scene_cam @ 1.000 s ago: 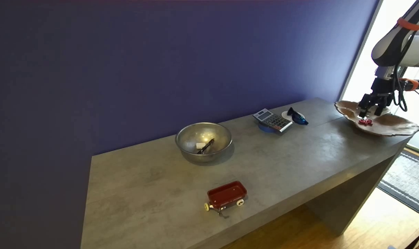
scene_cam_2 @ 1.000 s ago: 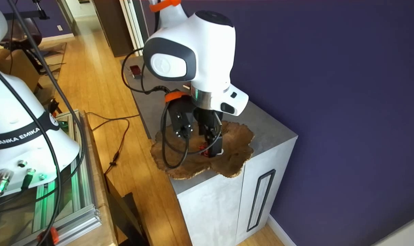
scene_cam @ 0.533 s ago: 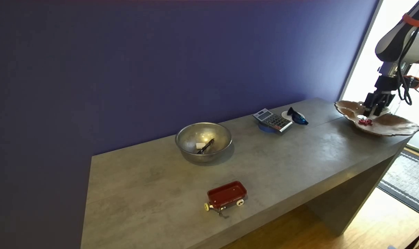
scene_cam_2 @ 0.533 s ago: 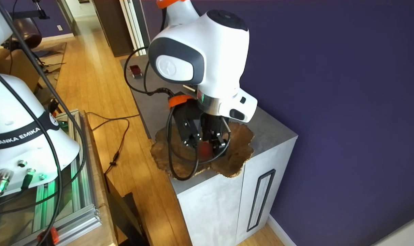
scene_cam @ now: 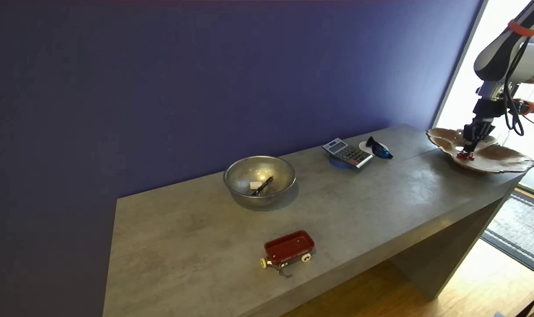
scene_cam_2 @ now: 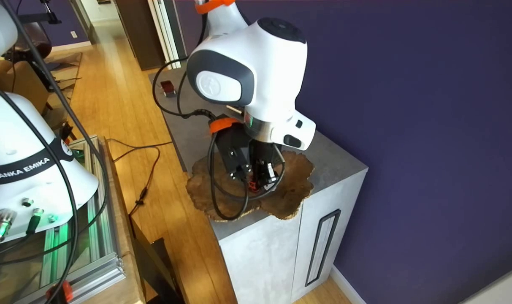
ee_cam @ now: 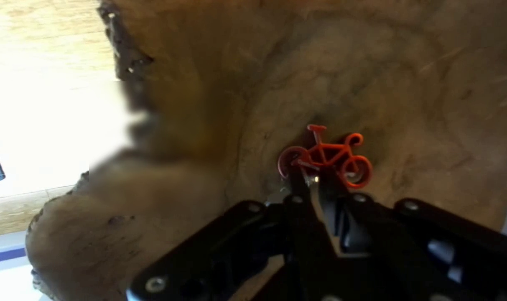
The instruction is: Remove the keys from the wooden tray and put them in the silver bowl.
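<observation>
Found the keys (ee_cam: 307, 165) in the wooden tray (ee_cam: 362, 62), well apart from the silver bowl (scene_cam: 258, 202). Made out clearly, in the wrist view alone, a red bicycle-shaped fob (ee_cam: 332, 146) lying on the brown wood inside the tray, with both wheels, saddle and handlebar distinct and a glint of metal beside the rear wheel. Obtained only a small red patch for the same item in both exterior views.

Inspected the gripper (ee_cam: 313, 175) in the wrist view: noted jaws drawn close to each other, with a narrow gap and bright metal between the tips. Cannot tell whether clamped on that metal. Viewed under the white arm (scene_cam_2: 277, 63) in an exterior view, partly masked.

Recorded from an exterior view only: the bowl, holding a dark pen (scene_cam: 262, 186) and a small white block (scene_cam: 254, 185); a calculator (scene_cam: 348, 153) tilted over a round blue object (scene_cam: 338, 164); a glossy blue object (scene_cam: 381, 152) partly over a white disc (scene_cam: 364, 148). Logged in both exterior views a red toy wagon (scene_cam: 289, 247) on the grey bench (scene_cam: 183, 237), well apart from the tray. Read from an exterior view most of the tray's wavy rim and, below that end of the bench, pale door panels (scene_cam_2: 264, 257) with a long dark-edged handle (scene_cam_2: 323, 247).
</observation>
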Motion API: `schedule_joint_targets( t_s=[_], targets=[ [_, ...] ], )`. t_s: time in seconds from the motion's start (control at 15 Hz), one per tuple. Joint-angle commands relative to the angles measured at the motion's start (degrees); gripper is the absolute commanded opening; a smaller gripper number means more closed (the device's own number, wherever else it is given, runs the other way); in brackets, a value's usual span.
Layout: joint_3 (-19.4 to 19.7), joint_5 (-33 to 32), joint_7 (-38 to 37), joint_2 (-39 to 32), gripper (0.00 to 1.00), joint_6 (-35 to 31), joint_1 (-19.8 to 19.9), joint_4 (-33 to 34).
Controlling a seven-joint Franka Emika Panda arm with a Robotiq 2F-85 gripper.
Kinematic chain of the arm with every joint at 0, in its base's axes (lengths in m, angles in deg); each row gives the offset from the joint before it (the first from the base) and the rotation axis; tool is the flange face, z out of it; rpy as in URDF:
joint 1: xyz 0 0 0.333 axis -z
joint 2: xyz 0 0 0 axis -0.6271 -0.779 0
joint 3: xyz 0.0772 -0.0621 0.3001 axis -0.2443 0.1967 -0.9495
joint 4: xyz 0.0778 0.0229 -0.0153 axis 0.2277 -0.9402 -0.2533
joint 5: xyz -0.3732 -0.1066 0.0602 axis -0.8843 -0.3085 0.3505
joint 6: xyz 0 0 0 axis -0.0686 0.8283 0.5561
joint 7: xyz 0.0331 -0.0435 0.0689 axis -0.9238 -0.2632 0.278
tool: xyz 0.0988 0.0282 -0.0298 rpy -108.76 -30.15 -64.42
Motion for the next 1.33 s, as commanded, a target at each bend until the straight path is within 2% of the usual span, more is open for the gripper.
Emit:
schedule_joint_targets(
  t_s=[0.0, 0.2, 0.33, 0.53, 0.67, 0.87, 1.0, 1.13, 1.2, 1.27],
  targets=[
    [-1.1, 1.1, 1.4, -0.9, 0.00, 0.2, 1.5, 1.2],
    [-0.6, 0.9, 0.9, -0.2, 0.01, 0.2, 1.4, 0.9],
    [-0.2, 0.4, 2.3, 4.1, 0.01, 1.6, 2.2, -1.7],
    [-0.8, 2.6, 11.8, 13.2, 0.01, 5.6, 5.7, -6.2],
    [0.2, 5.1, 19.7, 18.8, 0.01, 9.3, 5.3, -8.3],
    [4.1, 3.9, 26.4, 28.5, 0.01, 16.2, 0.1, -13.0],
    [5.2, -0.5, 24.8, 34.6, 0.01, 20.9, -4.7, -16.7],
    [4.6, -4.9, 22.0, 39.5, 0.01, 22.7, -9.3, -20.9],
    [3.6, -7.6, 19.7, 41.0, 0.01, 22.8, -11.4, -22.2],
    [7.4, -4.4, 22.1, 35.1, 0.03, 22.1, -11.5, -17.3]
  ],
)
